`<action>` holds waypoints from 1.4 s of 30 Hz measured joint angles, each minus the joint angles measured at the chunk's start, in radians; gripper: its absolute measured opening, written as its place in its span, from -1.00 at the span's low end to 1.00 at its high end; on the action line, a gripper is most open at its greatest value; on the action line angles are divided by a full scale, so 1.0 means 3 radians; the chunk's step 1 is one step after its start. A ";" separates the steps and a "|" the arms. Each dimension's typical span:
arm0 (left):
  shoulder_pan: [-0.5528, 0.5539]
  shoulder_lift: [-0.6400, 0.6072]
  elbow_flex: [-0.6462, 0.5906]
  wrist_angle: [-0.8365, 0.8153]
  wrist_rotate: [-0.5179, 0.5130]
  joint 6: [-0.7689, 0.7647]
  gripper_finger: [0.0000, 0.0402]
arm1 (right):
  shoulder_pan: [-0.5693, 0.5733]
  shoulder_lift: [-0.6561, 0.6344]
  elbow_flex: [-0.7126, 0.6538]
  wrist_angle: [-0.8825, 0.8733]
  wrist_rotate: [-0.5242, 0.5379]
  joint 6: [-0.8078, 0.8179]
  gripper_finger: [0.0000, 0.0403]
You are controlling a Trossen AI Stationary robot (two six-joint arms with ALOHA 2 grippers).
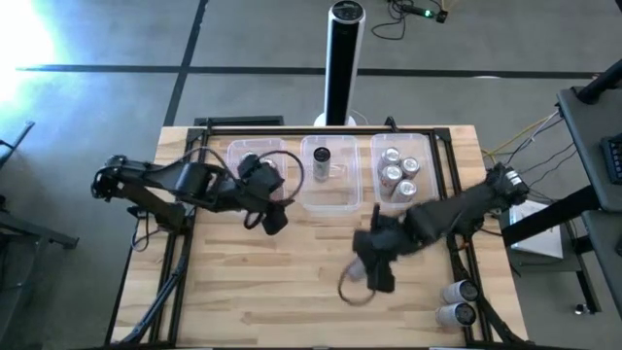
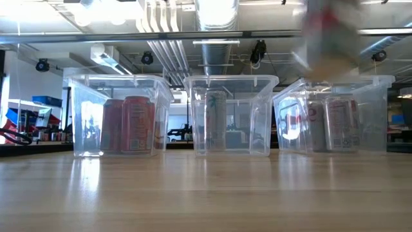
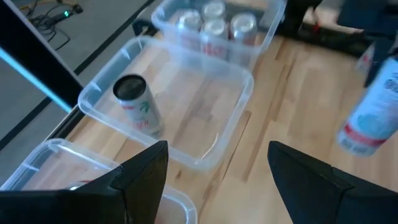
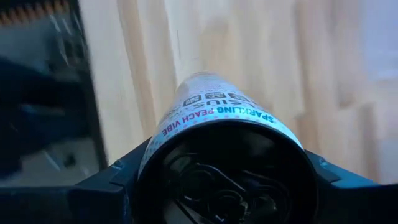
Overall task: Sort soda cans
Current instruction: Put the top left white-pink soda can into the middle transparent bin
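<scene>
Three clear tubs stand along the far edge. The left tub (image 2: 119, 116) holds red soda cans (image 2: 132, 125), the middle tub (image 3: 186, 106) one pale can (image 3: 138, 104), and the right tub (image 1: 400, 167) several silver-topped cans (image 1: 394, 170). My right gripper (image 1: 374, 272) is over the table's near middle, shut on a white can (image 4: 217, 112) printed "SPARKLING PEACH VIBE". My left gripper (image 1: 274, 216) hovers open by the left tub's near edge with nothing between its fingers (image 3: 143, 174). Two more cans (image 1: 457, 301) lie at the near right corner. My right gripper pinches the white can between its two fingers, one on each side of the body by the tab end (image 4: 186, 127). That dark tab end faces the wrist, and the body runs forward along the fingers. The can is lifted clear of the table (image 2: 328, 38).
Bare wood (image 1: 272, 292) stretches across the table's near half. A dark cable loop (image 1: 352, 290) hangs by the right gripper. A black-and-white column (image 1: 342, 58) stands behind the far edge, and dark frame bars (image 1: 175, 253) run along the table's sides.
</scene>
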 joint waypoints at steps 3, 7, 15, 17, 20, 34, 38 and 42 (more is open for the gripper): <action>0.0000 -0.0136 0.0004 0.0040 -0.0001 -0.0004 0.30 | -0.0268 0.0000 0.0500 -0.0170 0.0025 -0.0176 0.23; 0.0000 -0.0310 0.0005 0.0132 -0.0023 0.0007 0.30 | -0.0641 -0.0001 0.1106 -0.0122 0.0293 -0.0621 0.25; -0.0003 -0.0458 0.0006 0.0350 -0.0025 0.0006 0.30 | -0.1622 0.0069 0.1575 -0.0183 0.0472 -0.1240 0.23; -0.0003 -0.0455 0.0006 0.0366 -0.0024 0.0009 0.30 | -0.1841 0.0121 0.1608 -0.0193 0.0427 -0.1355 0.23; -0.0003 -0.0413 0.0006 0.0360 -0.0024 0.0019 0.30 | -0.2067 0.0232 0.1680 -0.0275 0.0336 -0.1525 0.23; 0.0013 -0.0200 0.0006 0.0372 -0.0024 0.0189 0.30 | -0.2375 0.1070 0.1928 -0.1169 0.0235 -0.2284 0.25; 0.0020 -0.0205 0.0006 0.0389 -0.0024 0.0207 0.30 | -0.2434 0.1241 0.1930 -0.1174 0.0235 -0.2275 0.25; 0.0020 -0.0209 0.0031 0.0367 -0.0023 0.0209 0.30 | -0.2490 0.1383 0.1930 -0.1162 0.0236 -0.2222 0.26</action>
